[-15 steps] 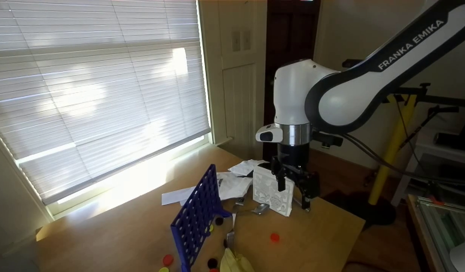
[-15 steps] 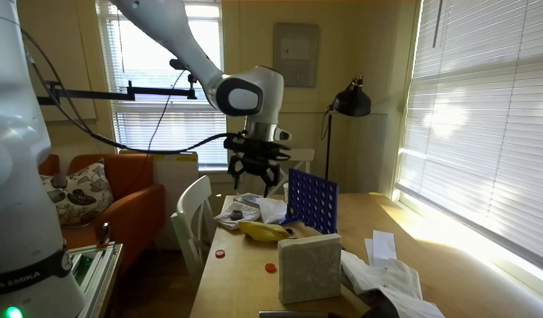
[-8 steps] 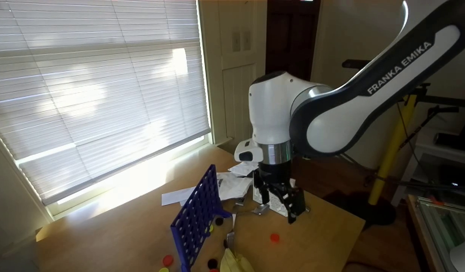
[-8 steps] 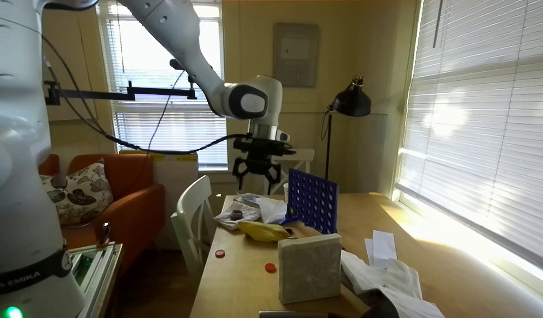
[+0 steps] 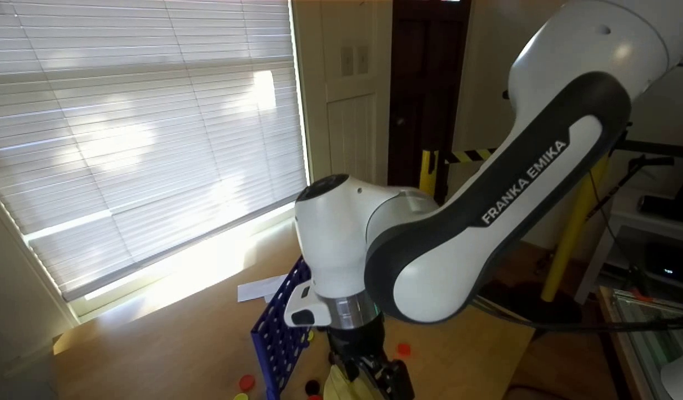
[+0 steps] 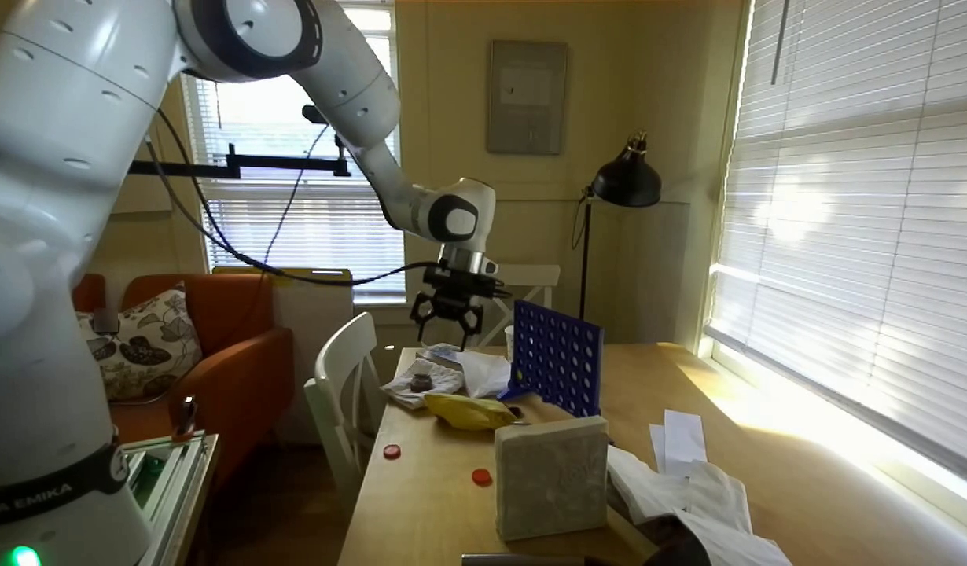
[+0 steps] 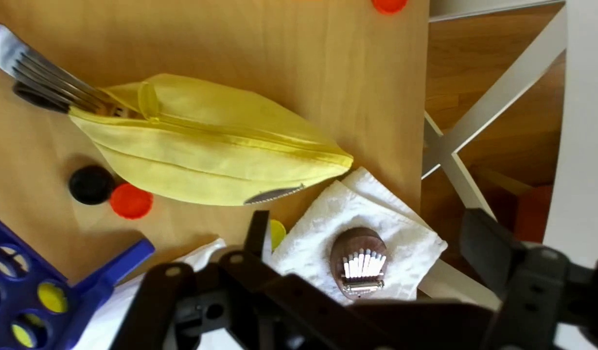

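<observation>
The gripper point(image 6: 442, 343) hangs over the table point(image 6: 428, 503) with its fingers point(image 7: 255, 233) spread wide apart and nothing held between them. In the wrist view a small brown thumb piano point(image 7: 358, 262) shows between the fingertips, lying metal keys up on a folded white cloth point(image 7: 411, 243); how much height separates it from the tool I cannot tell.

The thumb piano looks hard and stiff, probably light, its wood perhaps a bit smooth — a hold across the two rounded wooden sides seems safest. The thin keys look like the fragile part, best left unpressed. The cloth beneath looks soft and could slide or bunch if a fingertip scrapes it.

Near a corner of the cloth is one tip of a yellow pouch point(image 7: 221, 146), shaped like a banana. It looks limp and light, likely to give under a squeeze; its fuller middle would be the place to pinch. A fork point(image 7: 41, 73) reaches its opposite end — over it or into it, I cannot tell. A black disc point(image 7: 91, 184) and a red disc point(image 7: 131, 201) lie side by side near the pouch, and a yellow disc point(image 7: 278, 233) just beside the cloth.

Farther out, a blue game frame point(image 6: 558, 358) stands upright, then a pale slab point(image 6: 552, 479) on edge, with crumpled paper point(image 6: 711, 495) beside it.
</observation>
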Robot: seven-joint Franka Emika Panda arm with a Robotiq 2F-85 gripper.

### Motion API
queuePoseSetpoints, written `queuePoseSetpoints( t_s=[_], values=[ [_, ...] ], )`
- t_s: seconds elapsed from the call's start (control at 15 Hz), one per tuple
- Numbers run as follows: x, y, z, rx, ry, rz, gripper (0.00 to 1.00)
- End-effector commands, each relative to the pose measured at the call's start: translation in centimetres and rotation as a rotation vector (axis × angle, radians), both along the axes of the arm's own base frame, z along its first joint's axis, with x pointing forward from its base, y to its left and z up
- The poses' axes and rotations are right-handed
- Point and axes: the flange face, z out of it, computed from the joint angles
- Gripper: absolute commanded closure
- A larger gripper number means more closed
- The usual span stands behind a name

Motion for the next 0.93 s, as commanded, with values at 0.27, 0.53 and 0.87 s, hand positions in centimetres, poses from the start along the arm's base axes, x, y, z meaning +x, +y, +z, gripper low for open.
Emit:
queuePoseSetpoints(
  t_s=[0.27, 0.53, 0.87],
  values=[
    [0.4, 0.2, -0.2, 0.005, 0.005, -0.003, 0.0],
    [-0.7, 5.1, -1.9, -0.124, -0.083, 0.045, 0.0],
    [-5.2, 10.8, -3.4, -0.185, -0.229, 0.009, 0.0]
  ],
)
